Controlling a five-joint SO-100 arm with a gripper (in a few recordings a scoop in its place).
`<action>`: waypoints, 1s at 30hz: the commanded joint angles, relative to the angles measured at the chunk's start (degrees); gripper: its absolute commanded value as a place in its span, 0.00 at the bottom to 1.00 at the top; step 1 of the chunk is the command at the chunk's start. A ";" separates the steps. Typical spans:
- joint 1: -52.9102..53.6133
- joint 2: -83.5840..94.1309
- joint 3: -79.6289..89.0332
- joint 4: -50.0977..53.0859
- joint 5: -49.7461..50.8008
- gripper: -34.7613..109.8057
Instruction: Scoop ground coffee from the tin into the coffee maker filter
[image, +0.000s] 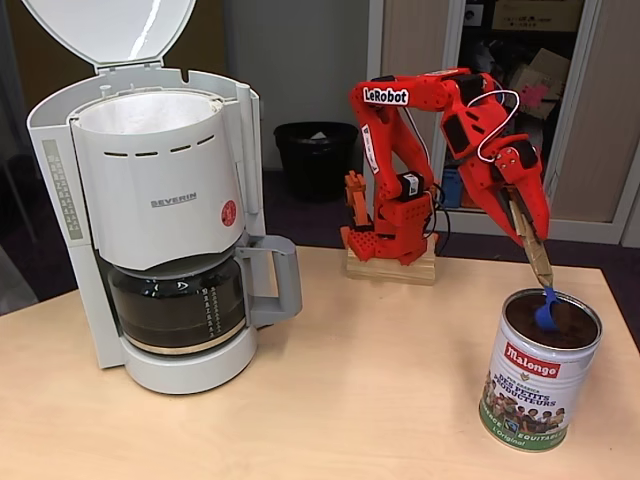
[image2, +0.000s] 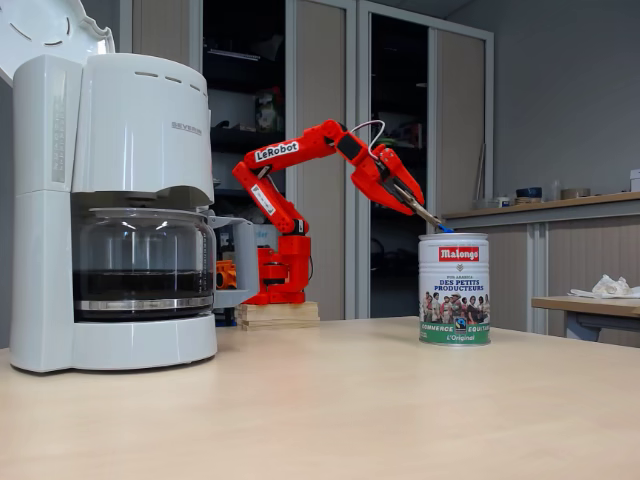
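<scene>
The Malongo tin (image: 538, 375) (image2: 454, 290) stands open at the right of the table, with dark ground coffee (image: 565, 320) showing inside. My red gripper (image: 528, 222) (image2: 408, 203) hangs above it, shut on the wooden handle of a scoop (image: 537, 258). The scoop's blue bowl (image: 546, 314) dips into the coffee at the tin's mouth. The white paper coffee maker filter (image: 148, 112) lines the basket of the white SEVERIN machine (image: 165, 200) (image2: 110, 200) at the left, whose lid stands open.
A glass carafe (image: 178, 305) (image2: 143, 262) sits under the machine's basket. The arm's base (image: 392, 262) is clamped on a wooden block at the table's back edge. Bare wooden tabletop lies between machine and tin. A black bin (image: 316, 155) stands behind the table.
</scene>
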 joint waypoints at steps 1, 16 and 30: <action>0.09 7.12 4.66 -0.26 0.53 0.24; 0.97 21.36 16.79 -10.11 10.11 0.24; -0.70 32.61 24.79 -24.87 15.56 0.24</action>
